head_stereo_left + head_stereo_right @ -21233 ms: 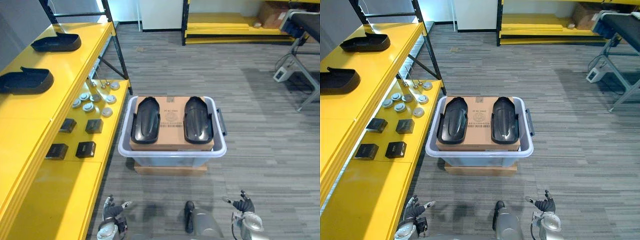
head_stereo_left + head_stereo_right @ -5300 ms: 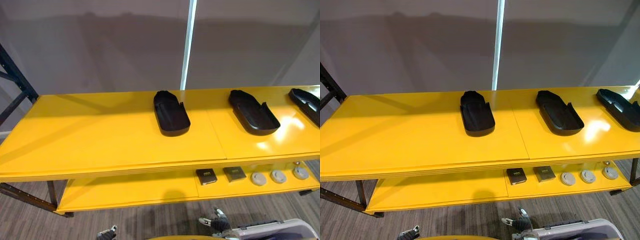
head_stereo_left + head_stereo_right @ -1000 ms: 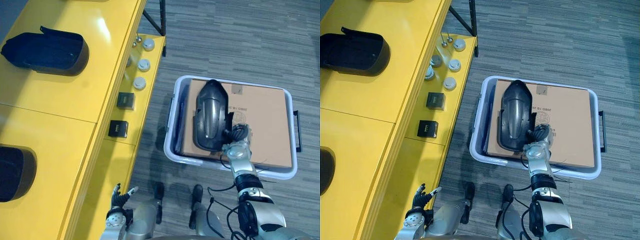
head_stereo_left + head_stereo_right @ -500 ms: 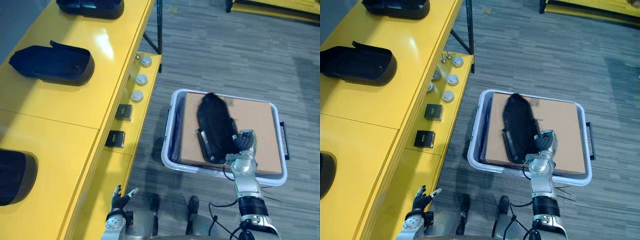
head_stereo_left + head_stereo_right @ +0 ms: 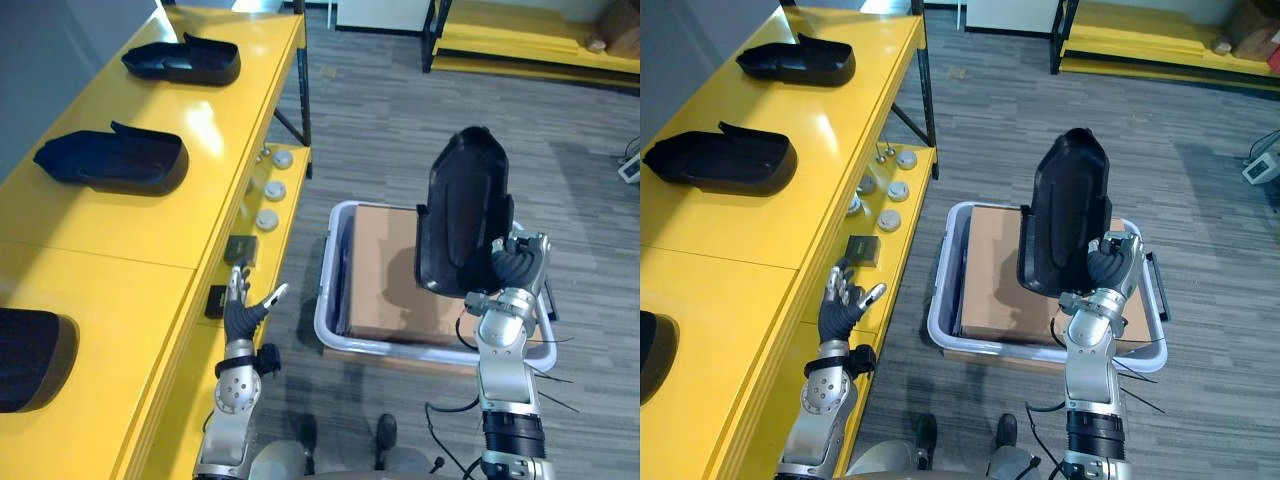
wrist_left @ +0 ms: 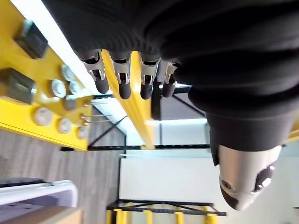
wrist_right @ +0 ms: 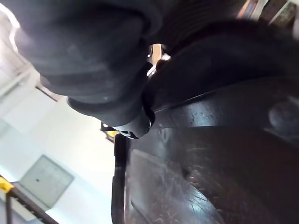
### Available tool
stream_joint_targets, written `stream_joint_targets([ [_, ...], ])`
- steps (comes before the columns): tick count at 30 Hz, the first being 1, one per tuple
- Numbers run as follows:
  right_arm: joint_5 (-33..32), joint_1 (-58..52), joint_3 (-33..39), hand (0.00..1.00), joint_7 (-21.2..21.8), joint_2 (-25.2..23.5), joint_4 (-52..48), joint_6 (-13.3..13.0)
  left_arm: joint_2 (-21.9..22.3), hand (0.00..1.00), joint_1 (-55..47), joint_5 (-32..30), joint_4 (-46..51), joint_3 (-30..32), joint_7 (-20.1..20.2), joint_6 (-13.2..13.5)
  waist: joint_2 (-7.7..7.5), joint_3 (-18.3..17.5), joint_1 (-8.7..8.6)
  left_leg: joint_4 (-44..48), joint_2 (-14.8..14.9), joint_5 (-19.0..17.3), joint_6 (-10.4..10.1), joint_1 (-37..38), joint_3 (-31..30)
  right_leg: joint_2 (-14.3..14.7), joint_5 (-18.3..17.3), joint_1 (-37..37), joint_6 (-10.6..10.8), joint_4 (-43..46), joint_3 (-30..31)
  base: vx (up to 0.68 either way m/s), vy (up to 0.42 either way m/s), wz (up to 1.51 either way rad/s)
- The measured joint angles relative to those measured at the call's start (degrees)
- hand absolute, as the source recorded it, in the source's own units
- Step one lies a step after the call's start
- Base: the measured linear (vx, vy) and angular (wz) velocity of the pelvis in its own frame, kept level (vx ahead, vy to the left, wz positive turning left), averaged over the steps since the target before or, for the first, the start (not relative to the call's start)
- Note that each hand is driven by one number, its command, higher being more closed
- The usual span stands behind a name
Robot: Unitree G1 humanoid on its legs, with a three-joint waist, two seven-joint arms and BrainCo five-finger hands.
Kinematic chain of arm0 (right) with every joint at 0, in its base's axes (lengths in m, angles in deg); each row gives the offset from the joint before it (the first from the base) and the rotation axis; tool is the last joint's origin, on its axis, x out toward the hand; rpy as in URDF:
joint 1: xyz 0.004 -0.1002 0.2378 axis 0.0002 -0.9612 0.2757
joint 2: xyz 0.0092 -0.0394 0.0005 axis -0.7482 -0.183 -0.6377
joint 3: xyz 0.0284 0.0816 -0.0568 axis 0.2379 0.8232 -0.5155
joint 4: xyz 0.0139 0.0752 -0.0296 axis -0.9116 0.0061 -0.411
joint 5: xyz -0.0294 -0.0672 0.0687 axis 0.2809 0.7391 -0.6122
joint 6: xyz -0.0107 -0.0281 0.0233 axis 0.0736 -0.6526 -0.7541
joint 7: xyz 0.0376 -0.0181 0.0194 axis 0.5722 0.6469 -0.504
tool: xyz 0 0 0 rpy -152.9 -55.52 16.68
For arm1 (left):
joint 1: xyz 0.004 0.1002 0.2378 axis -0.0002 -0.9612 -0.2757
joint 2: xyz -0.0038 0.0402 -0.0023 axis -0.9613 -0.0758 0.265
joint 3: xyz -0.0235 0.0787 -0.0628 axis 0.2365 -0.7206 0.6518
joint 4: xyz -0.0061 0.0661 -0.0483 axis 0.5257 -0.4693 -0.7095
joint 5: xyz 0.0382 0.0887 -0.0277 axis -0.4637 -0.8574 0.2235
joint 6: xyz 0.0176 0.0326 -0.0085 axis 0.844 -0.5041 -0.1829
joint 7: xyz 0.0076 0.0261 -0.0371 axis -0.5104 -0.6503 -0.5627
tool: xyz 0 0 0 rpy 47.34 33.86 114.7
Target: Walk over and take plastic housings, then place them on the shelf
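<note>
Now plastic housing [image 5: 462,205] lifted off box [image 5: 380,275], upright above right hand [image 5: 515,268], fingers clamped on lower edge; pick complete, shelf [image 5: 110,225] placement pending. Left hand [image 5: 241,312] fingers apart, empty.

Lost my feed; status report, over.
Right robot hand shut on black plastic housing, held upright above grey bin. Left robot hand open, moving. Yellow shelf has bare room.

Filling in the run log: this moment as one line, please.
right hand: shut on plastic housing, held on end above bin | left hand: open, empty, beside shelf | shelf top: three housings
</note>
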Motion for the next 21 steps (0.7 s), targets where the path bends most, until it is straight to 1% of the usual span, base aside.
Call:
stream_joint_targets([
  [3, 0.7, 0.0, -2.9, 1.0, 0.1, -0.3, -3.0, -0.4, 0.0, 0.0, 2.0, 0.0, 2.3, -1.9, -0.6, 0.4, -0.05, -0.5, 0.03, -0.2, 0.1, 0.0, 0.0, 1.1, 0.3, 0.1, 0.0, 0.9, 0.0, 0.0, 0.1, 0.0, 0.003, -0.02],
  [4, 1.0, 0.0, -4.6, 1.0, 0.1, -1.1, -4.5, -1.2, 0.0, 0.0, 2.9, 0.0, 2.8, -2.9, -1.2, 0.4, -0.11, -1.3, -0.01, -0.4, 0.1, 0.0, 0.0, 1.2, 0.5, 0.1, 0.0, 0.8, 0.0, 0.0, 0.5, 0.0, 0.01, -0.07],
  [7, 1.0, 0.1, -8.1, 1.0, 0.2, -1.8, -7.5, -2.5, -0.1, 0.0, 5.1, 0.6, 2.8, -5.1, -1.4, 0.4, -0.31, -2.1, -0.05, -0.5, 0.1, 0.0, 0.0, 1.5, 0.8, 0.1, 0.0, 0.9, 0.0, 0.0, 0.8, 0.0, 0.01, -0.06],
  [9, 1.0, 0.1, -10.4, 1.0, 0.2, -1.8, -9.5, -2.6, -0.1, 0.0, 6.3, 1.0, 2.8, -6.5, -1.4, 0.4, -0.4, -2.2, -0.28, -0.6, 0.1, 0.0, 0.0, 1.7, 0.9, 0.1, 0.0, 1.0, 0.0, 0.0, 1.0, -0.02, 0.002, -0.04],
  [11, 1.0, 0.3, -13.6, 1.0, 0.3, -1.9, -11.3, -3.9, -0.2, 0.0, 7.6, 1.1, 2.8, -8.7, -1.8, 0.3, -0.41, -3.0, -0.57, -0.7, 0.1, 0.0, 0.0, 1.9, 1.2, 0.1, 0.0, 1.0, 0.0, 0.0, 1.2, -0.02, 0.0, -0.06],
  [16, 0.9, 0.9, -20.6, 1.0, 0.3, -3.0, -11.4, -6.4, -0.2, 0.0, 10.3, 2.5, 2.0, -11.8, -2.5, 0.0, -0.61, -4.2, -1.34, -1.7, 0.3, 0.0, 0.0, 3.0, 2.5, 0.2, 0.0, 0.9, 0.0, 0.0, 2.7, -0.03, -0.001, -0.16],
  [19, 0.8, 0.9, -24.1, 1.0, 0.7, -3.0, -11.4, -7.1, -0.2, 0.0, 13.5, 3.2, -0.4, -13.5, -3.4, -0.9, -0.61, -4.9, -1.43, -2.1, 0.3, 0.0, 0.1, 3.2, 3.0, 0.2, 0.0, 0.7, 0.0, 0.0, 3.2, -0.01, 0.0, -0.08],
  [21, 0.4, 0.9, -25.3, 1.0, 1.0, -3.0, -11.5, -7.4, -0.1, 0.0, 14.5, 3.3, -1.2, -13.8, -4.1, -1.1, -0.63, -5.3, -1.45, -2.3, 0.3, 0.0, 0.1, 3.6, 3.4, 0.3, 0.0, 0.8, 0.0, 0.0, 3.6, 0.0, 0.0, -0.1],
])
